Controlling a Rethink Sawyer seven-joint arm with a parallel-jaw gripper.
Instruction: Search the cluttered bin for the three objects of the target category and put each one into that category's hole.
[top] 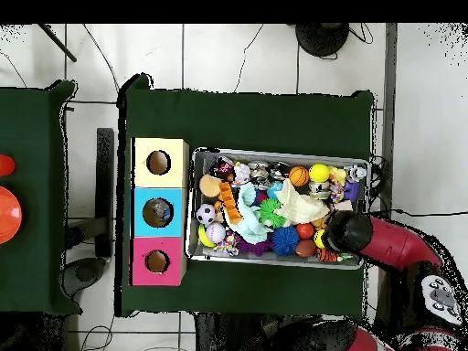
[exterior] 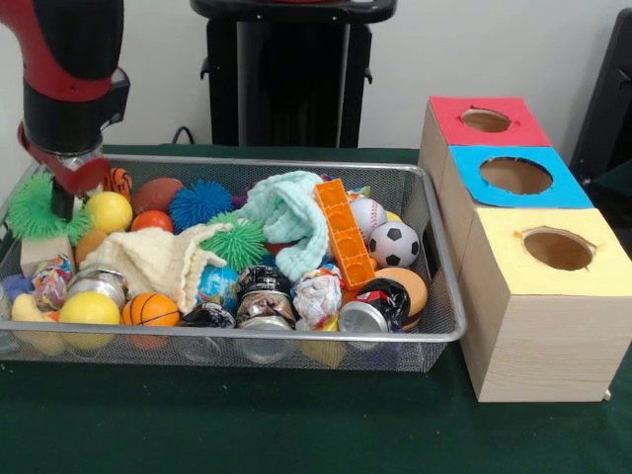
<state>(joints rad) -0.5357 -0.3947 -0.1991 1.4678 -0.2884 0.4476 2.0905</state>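
Wire bin [exterior: 434,247] on green desk [exterior: 296,425], heaped with balls, cloths and cans; gripper [exterior: 67,193] low over its end farthest from the three-hole box [exterior: 538,326], apparently rummaging, jaw state impossible to tell; target category unidentifiable, all items in bin.

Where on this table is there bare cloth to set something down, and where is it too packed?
Free: the green cloth in front of the bin and boxes, and a wide strip beyond the bin in the overhead view. Crowded: the bin itself, filled edge to edge, with the arm over its corner.
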